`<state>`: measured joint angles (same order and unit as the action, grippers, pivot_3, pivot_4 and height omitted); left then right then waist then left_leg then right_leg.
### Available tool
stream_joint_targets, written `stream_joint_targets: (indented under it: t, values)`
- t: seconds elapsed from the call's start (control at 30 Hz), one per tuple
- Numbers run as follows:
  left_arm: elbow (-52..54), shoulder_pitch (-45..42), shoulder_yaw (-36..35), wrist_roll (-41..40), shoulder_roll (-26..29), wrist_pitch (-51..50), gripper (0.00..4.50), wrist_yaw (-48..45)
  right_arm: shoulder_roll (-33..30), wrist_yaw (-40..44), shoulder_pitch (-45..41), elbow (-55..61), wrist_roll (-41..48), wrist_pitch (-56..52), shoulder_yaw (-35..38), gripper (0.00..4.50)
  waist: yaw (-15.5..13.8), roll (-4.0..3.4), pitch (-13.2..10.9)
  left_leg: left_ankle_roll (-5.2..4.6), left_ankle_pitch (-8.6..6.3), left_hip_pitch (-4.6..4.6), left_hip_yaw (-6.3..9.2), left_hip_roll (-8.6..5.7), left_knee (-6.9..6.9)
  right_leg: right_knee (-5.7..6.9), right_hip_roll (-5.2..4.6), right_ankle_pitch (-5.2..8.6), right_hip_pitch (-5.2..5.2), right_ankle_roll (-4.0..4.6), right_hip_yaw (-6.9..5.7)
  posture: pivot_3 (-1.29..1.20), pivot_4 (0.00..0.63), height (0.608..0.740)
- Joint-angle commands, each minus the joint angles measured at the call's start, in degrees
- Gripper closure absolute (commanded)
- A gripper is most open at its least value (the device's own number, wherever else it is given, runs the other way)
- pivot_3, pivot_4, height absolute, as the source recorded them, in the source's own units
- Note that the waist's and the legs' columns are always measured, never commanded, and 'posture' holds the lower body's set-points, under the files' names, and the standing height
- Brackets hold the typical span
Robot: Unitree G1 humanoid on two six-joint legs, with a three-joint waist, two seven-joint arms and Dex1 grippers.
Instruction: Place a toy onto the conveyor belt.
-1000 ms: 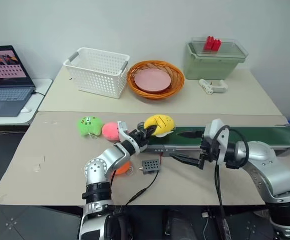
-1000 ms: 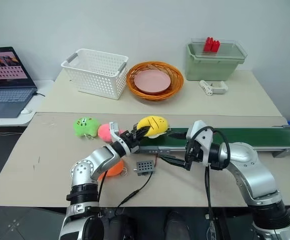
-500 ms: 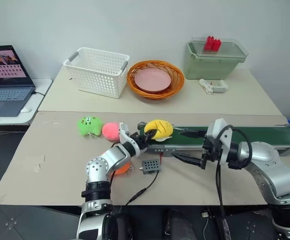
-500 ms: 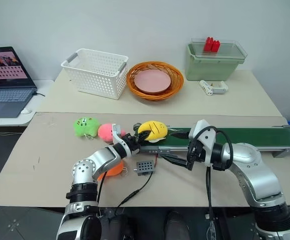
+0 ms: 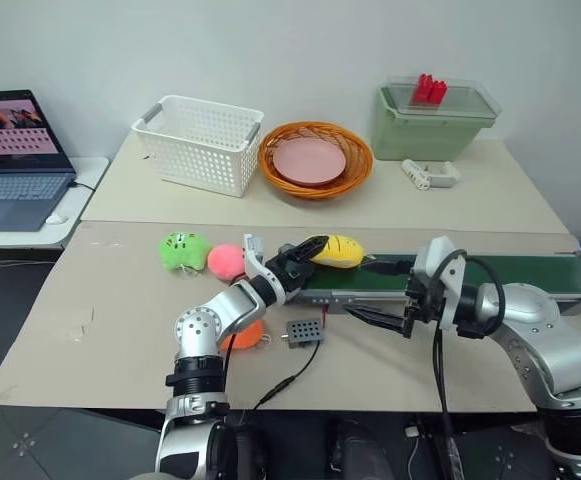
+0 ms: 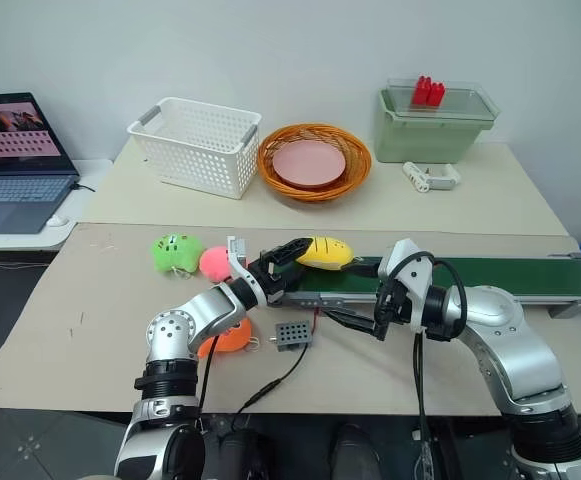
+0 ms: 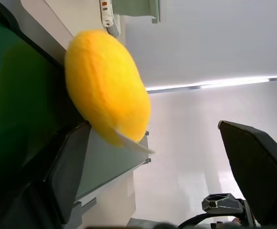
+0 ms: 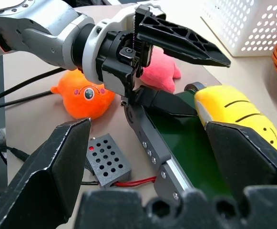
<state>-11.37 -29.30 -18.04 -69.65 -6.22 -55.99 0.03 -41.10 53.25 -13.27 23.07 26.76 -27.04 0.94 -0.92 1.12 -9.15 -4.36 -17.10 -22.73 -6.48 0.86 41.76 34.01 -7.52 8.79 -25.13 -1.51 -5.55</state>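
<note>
Nearest to me, a small dark grey perforated box (image 5: 302, 330) with a red and black cable lies on the tan worktop (image 5: 100, 340), just in front of the conveyor belt's (image 5: 530, 270) grey frame. Beside it on my left sits the orange fish plush (image 8: 83, 98), partly hidden behind my left forearm.

My right pincer (image 5: 382, 291) hangs at the near edge of the belt with its two black fingers spread wide apart and nothing between them; it points toward my left, at the belt's end.

My left pincer (image 5: 295, 260) reaches in from the left to that same end, and its fingers are spread as well: one black finger (image 8: 181, 40) stands above the toy, the other lies low at the belt's end roller. The yellow lemon-like plush (image 5: 338, 251) lies on the dark green belt at its left end, just past my left fingertips, with no finger pressing on it.

To the left of that pincer, on the worktop, are the pink rounded plush (image 5: 224, 261) and, a little further left, a green plush (image 5: 182, 249).

Farther back, on a second worktop, stand a white lattice basket (image 5: 198, 143), an orange woven basket (image 5: 315, 160) holding a pink plate, a small white object (image 5: 428, 173), and a pale green lidded bin (image 5: 436, 120) with something red on top. At the far left an open laptop (image 5: 10, 160) sits on a separate white desk.
</note>
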Motion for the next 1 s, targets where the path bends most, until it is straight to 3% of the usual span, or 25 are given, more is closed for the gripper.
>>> stream_joint_targets:
  t: [0.03, 0.23, 0.4, 0.67, 0.83, 1.0]
  values:
    - [0.05, -0.74, -0.39, 0.7, 0.47, 0.4, 0.06, 0.71, -0.22, -0.17, -1.28, 0.85, 0.77, 0.61, 1.52, 0.0, 0.03, 0.0, 0.0, 0.0, 0.0, -0.01, 0.0, 0.0, 0.0, 0.0, 0.0, 0.0, -0.01, 0.0, 0.0, 0.0, 0.15, 0.74]
    - [3.76, 0.5, -0.76, -0.27, 2.38, -0.99, 0.06, 2.19, -0.01, 0.02, -2.02, 0.14, 0.64, 0.9, 1.26, 0.0, 0.24, 0.0, 0.0, 0.0, 0.0, -0.01, -0.01, 0.0, 0.0, 0.0, 0.0, -0.01, -0.02, 0.01, 0.01, 0.0, 0.15, 0.74]
    - [9.44, 1.05, -0.34, 1.94, 8.45, -0.98, 0.06, 1.13, 0.01, 0.26, -2.56, -0.38, 0.59, 1.04, 1.21, 0.0, 0.28, -0.01, -0.01, 0.07, 0.03, -0.06, -0.01, 0.03, -0.06, 0.03, 0.02, 0.0, -0.13, 0.04, 0.0, 0.0, 0.15, 0.74]
    - [23.96, 0.64, 4.11, 12.15, 24.07, 1.73, 0.06, -5.68, 0.69, -2.63, -4.88, -4.62, -1.77, 3.1, 2.87, 0.0, -0.04, -0.04, -0.04, 0.48, 0.27, -0.22, -0.02, 0.0, -0.05, -0.03, 0.0, 0.0, -0.21, 0.04, -0.02, 0.0, 0.15, 0.74]
    - [27.82, 1.76, 1.11, 21.16, 29.89, 8.61, 0.06, -3.94, 2.47, -9.18, -6.68, -8.0, -5.1, 2.54, 3.69, 0.0, 0.12, -0.04, -0.06, 0.61, 0.32, -0.19, -0.02, 0.02, -0.15, -0.02, 0.0, 0.01, -0.26, 0.07, -0.02, 0.0, 0.15, 0.74]
    - [28.91, 8.13, -3.71, 30.76, 33.93, 16.63, 0.06, -2.19, 4.36, -17.08, -7.45, -9.22, -8.09, 2.81, 6.8, 0.0, 0.28, -0.05, -0.06, 0.87, 0.48, -0.1, -0.12, 0.0, -0.56, 0.0, 0.02, 0.03, -0.43, 0.13, 0.07, 0.0, 0.15, 0.74]
